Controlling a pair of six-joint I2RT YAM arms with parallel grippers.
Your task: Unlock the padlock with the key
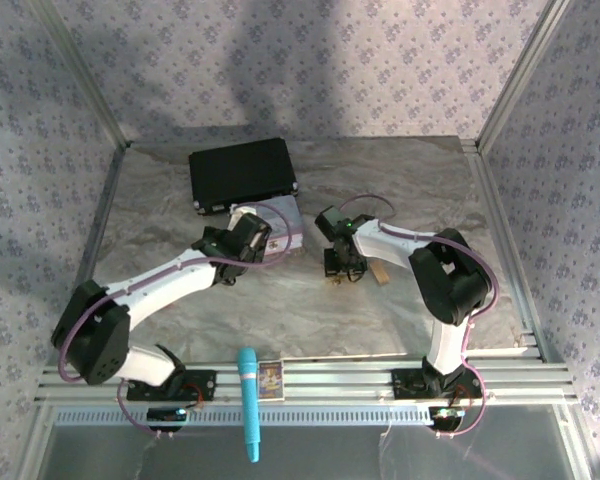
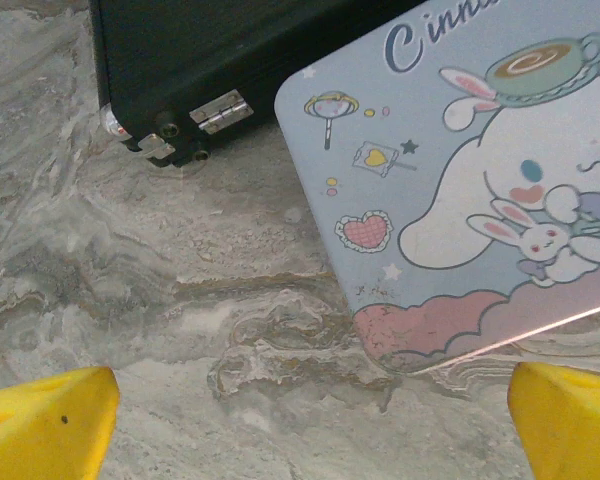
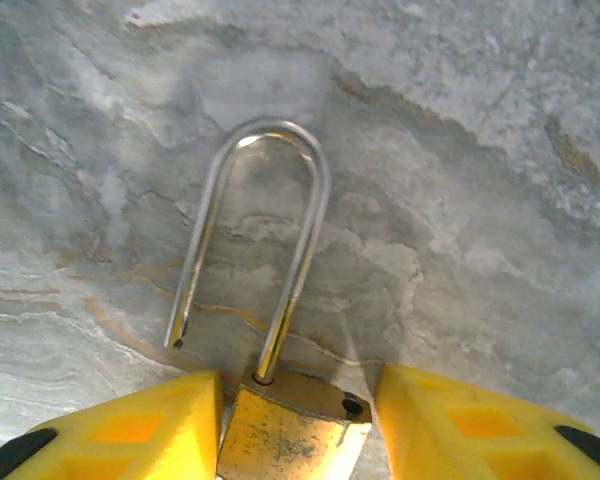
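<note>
The padlock (image 3: 290, 435) is a brass block lying on the marbled table between my right gripper's (image 3: 295, 400) yellow fingers (image 3: 150, 430). Its silvery shackle (image 3: 305, 230) is sprung: one leg stays in the body and the other hangs free, swung away from the empty hole. The left finger is right against the body, and the right finger is close to its other side; the jaws stand open. From above, the right gripper (image 1: 342, 270) points down at the table's middle. My left gripper (image 2: 310, 425) is wide open over bare table beside the tin's corner. The key is hidden.
A pastel cartoon tin (image 2: 460, 180) lies next to the left gripper (image 1: 252, 238), with a black case (image 1: 242, 172) behind it. A tan block (image 1: 380, 273) sits just right of the right gripper. A blue wand (image 1: 248, 400) and a small card (image 1: 270, 380) rest on the front rails.
</note>
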